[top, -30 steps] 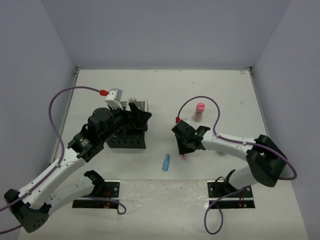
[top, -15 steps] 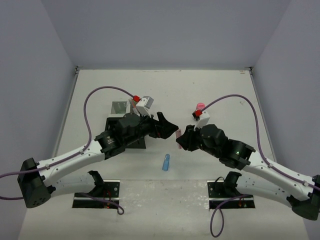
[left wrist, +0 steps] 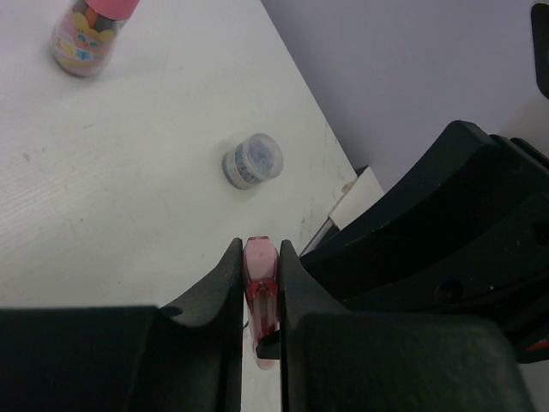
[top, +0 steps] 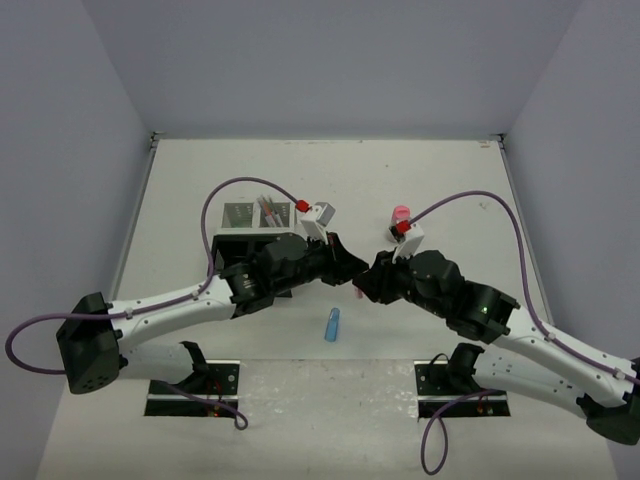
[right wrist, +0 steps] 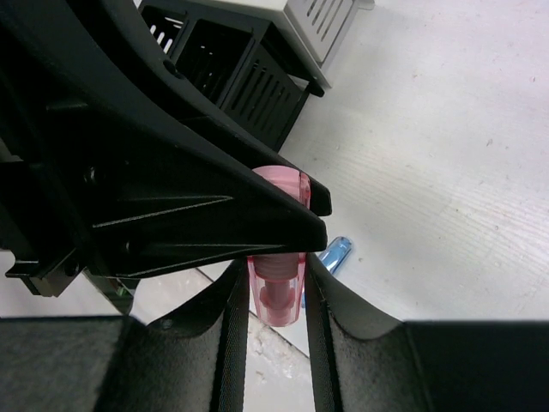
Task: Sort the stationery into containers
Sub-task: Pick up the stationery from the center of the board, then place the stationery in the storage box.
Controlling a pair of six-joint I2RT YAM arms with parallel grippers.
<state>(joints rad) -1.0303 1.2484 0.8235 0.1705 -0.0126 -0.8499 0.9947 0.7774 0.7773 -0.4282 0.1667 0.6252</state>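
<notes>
A translucent pink capsule-shaped piece (left wrist: 260, 279) (right wrist: 276, 296) hangs above mid-table, gripped from both sides. My left gripper (left wrist: 260, 249) (top: 350, 268) is shut on one end of it. My right gripper (right wrist: 274, 266) (top: 366, 284) is shut on the other end, so the two grippers meet tip to tip. A blue capsule-shaped piece (top: 332, 325) (right wrist: 336, 253) lies on the table below them. The containers (top: 248, 214) (right wrist: 232, 69) stand behind the left arm, with pens (top: 268, 208) in a white mesh compartment.
A pink-capped bottle (left wrist: 86, 34) (top: 400, 214) stands behind the right wrist. A round blue-grey tub (left wrist: 253, 160) sits on the table to the right, hidden by the right arm in the top view. Purple cables loop over both arms.
My left arm swung right from the containers to mid-table and shut on the pink piece. My right arm lifted that piece up to meet it.
</notes>
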